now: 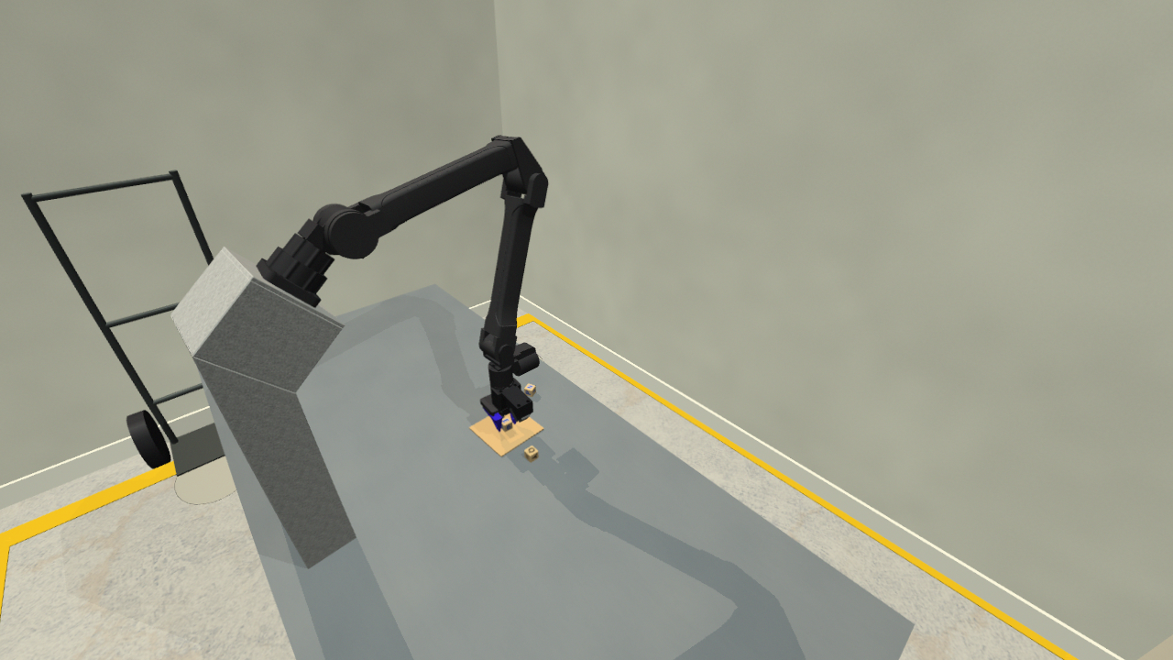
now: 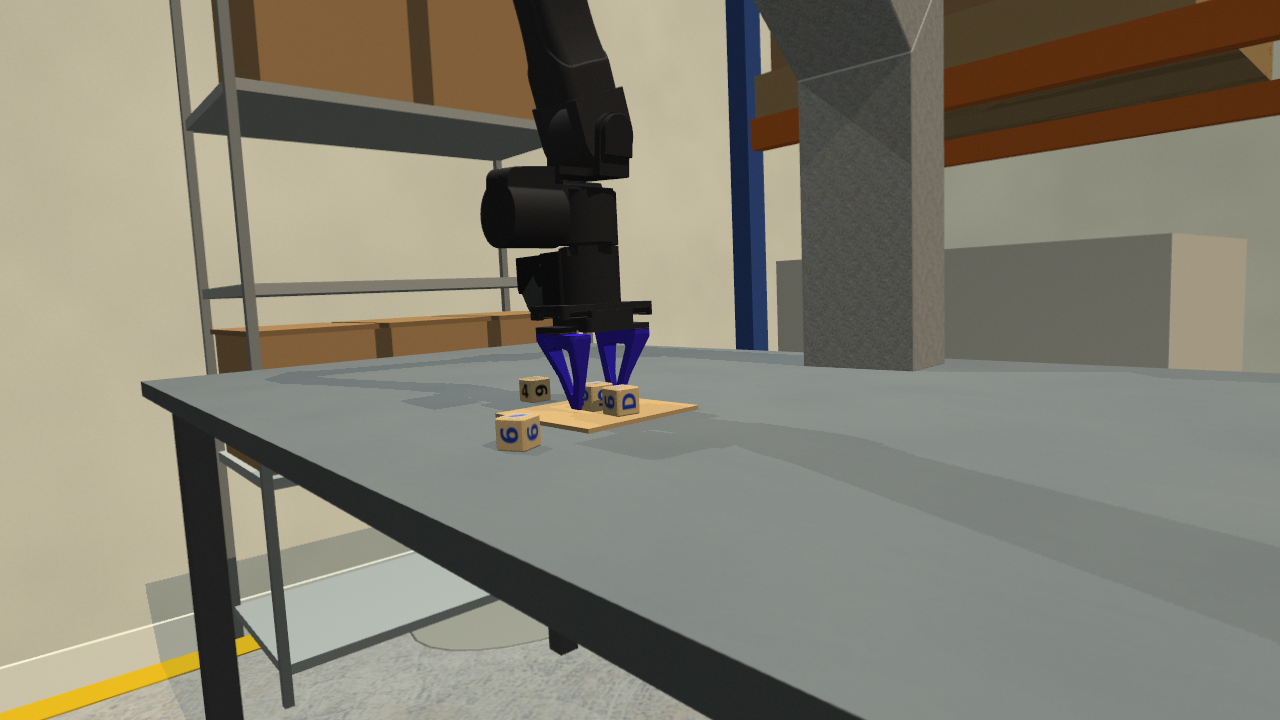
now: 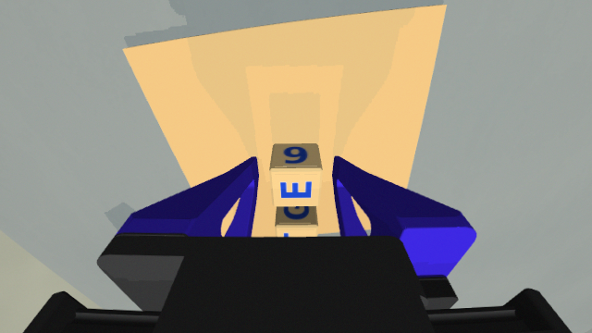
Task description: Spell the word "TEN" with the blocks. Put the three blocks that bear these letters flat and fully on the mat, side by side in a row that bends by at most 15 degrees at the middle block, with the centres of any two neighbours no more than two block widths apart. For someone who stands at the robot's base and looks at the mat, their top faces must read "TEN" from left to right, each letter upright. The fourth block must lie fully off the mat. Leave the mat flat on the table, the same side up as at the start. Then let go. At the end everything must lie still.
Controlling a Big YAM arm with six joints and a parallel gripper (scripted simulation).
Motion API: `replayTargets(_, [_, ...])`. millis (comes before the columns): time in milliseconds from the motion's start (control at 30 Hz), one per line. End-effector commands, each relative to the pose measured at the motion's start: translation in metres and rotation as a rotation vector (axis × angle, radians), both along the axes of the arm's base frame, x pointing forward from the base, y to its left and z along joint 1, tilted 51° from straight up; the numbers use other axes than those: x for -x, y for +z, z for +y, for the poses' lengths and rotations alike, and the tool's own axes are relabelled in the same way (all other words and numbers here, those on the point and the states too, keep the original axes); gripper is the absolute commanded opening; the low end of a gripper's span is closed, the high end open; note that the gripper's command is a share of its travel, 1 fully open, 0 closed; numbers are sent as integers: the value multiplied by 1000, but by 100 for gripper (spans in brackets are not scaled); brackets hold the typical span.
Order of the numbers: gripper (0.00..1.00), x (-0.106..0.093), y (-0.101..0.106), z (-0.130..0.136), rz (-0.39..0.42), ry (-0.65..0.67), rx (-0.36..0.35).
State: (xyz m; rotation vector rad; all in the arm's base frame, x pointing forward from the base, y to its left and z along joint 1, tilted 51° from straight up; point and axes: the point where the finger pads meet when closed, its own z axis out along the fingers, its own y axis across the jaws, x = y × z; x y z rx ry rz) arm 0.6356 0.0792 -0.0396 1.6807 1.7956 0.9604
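My gripper (image 1: 507, 423) (image 2: 597, 396) (image 3: 295, 166) is open low over the mat (image 1: 501, 446) (image 2: 662, 408) (image 3: 157, 83). Its blue fingers stand either side of the E block (image 2: 594, 392) (image 3: 296, 189), with a gap on each side. That block sits flat on the mat, E upward. A second block (image 2: 620, 400) (image 3: 296, 231) sits beside it on the mat, a D on one side; its top letter is mostly cut off in the wrist view. A blue-lettered block (image 1: 530, 389) (image 2: 518, 432) and a black-lettered block (image 1: 531, 453) (image 2: 534, 389) lie off the mat, top letters unreadable.
The grey table (image 1: 459, 557) (image 2: 895, 465) carries everything. The blue-lettered block lies toward the table edge in the exterior view. The stone-like pedestal (image 1: 270, 459) (image 2: 859, 223) of the arm stands at the table's other side. A shelf rack (image 2: 358, 125) stands behind.
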Motion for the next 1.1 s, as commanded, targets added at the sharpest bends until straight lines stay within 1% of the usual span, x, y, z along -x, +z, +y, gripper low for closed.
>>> replayTargets(0, [47, -2, -2, -5, -3, -14, -8])
replayTargets(267, [47, -1, -1, -5, -3, -14, -8])
replayTargets(467, [47, 6, 10, -6, -11, -15, -9])
replayTargets(567, [47, 8, 10, -8, -8, -16, -8])
replayTargets(633, [47, 11, 5, -9, 2, -16, -7])
replayTargets(733, [47, 12, 14, -11, -7, -18, -6])
replayTargets(833, [47, 13, 14, -11, -6, -18, -6])
replayTargets(867, [47, 21, -7, -13, 32, -19, -2])
replayTargets(933, [47, 17, 16, -12, -2, -18, -5])
replayTargets(1067, [47, 23, 19, -13, 4, -17, -2])
